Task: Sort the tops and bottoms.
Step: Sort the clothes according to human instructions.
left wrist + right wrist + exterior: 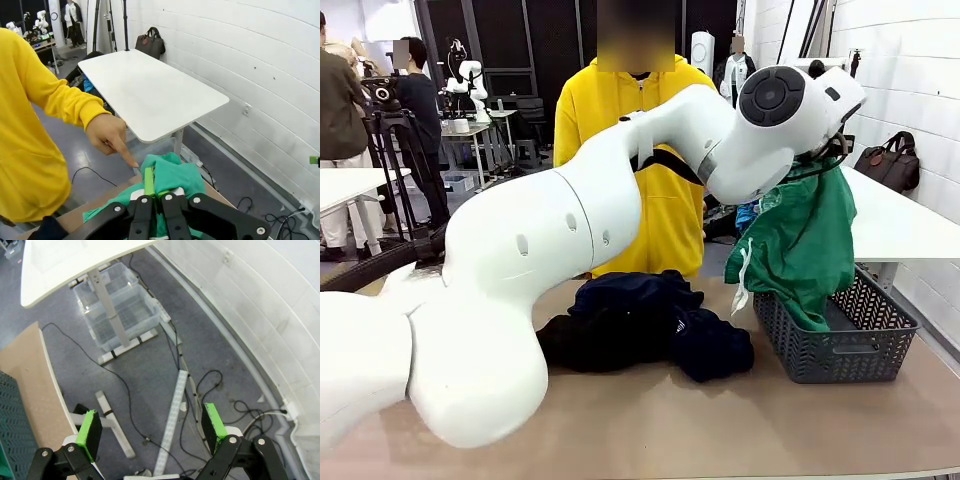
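Note:
A bright green garment (800,245) with white cords (742,275) hangs from my left arm over the grey basket (840,350), its lower end dipping inside. In the left wrist view my left gripper (152,182) is shut on that green cloth (175,175). A person's hand (107,132) in a yellow sleeve points a finger down right beside it. Dark navy and black garments (640,325) lie heaped at the middle of the table (720,430). Off past the table's right edge, my right gripper (152,427) is open and holds nothing, over the floor.
The person in the yellow hoodie (660,200) stands at the far side, behind my left arm. A white side table (895,220) with a brown bag (890,160) stands to the right. Cables and clear bins (120,310) lie on the floor beside the basket (10,430).

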